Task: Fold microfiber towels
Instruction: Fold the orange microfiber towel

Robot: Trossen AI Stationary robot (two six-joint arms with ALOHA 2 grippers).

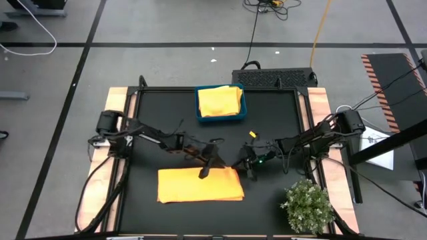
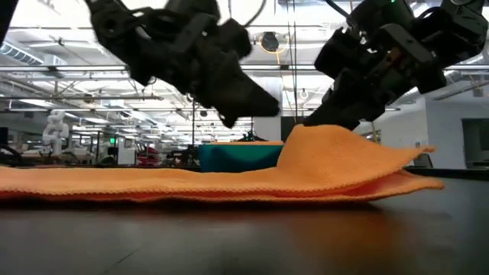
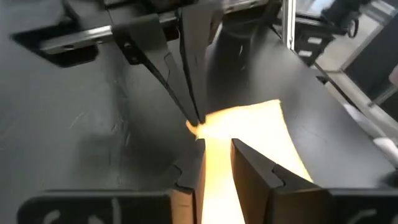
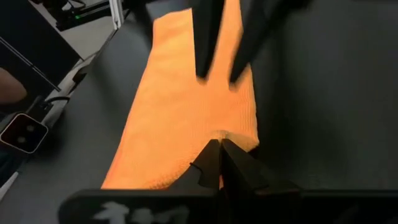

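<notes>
An orange towel (image 1: 200,185), folded to a long strip, lies flat on the black table (image 1: 147,133) near its front. My right gripper (image 4: 219,152) is shut on the towel at its far right corner, which stands up as a hump (image 2: 321,141). My left gripper (image 3: 221,165) is open and hovers just above the towel's far edge (image 1: 204,172), left of the right gripper, touching nothing. A pale yellow towel (image 1: 220,100) lies folded in the teal tray (image 1: 198,107). The other towels are out of view. My right gripper pinches the orange towel's far right corner (image 4: 231,138) between its two shut fingertips. It comes slanting down from the table's right side. The corner is raised off the table, and the rest of the towel (image 2: 114,183) lies flat; how many layers it holds, I cannot tell.
The teal tray stands at the table's far middle. A small bushy green plant (image 1: 308,205) stands at the near right corner. Bare black table lies left of the towel and between the towel and the tray.
</notes>
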